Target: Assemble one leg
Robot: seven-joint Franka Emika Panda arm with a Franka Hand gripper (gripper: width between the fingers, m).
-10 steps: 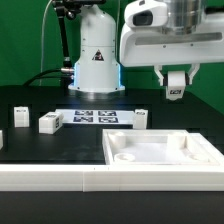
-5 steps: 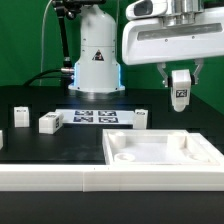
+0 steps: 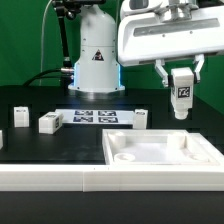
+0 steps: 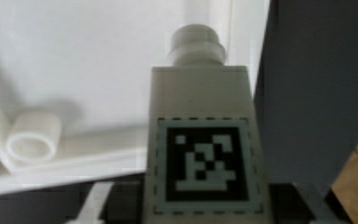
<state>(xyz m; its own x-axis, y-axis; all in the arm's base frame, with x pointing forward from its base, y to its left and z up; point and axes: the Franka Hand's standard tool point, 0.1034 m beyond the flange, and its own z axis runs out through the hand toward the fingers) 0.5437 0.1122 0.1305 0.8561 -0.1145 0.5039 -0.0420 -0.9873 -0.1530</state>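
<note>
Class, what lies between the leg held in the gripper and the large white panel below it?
Nothing. The leg in the gripper hangs above the panel, and the exterior view shows only bare black table between them.

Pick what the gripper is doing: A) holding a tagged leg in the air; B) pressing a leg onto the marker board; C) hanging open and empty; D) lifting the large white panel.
A: the gripper is shut on the leg, tag toward the exterior camera, both well above the table and the white panel.
</note>
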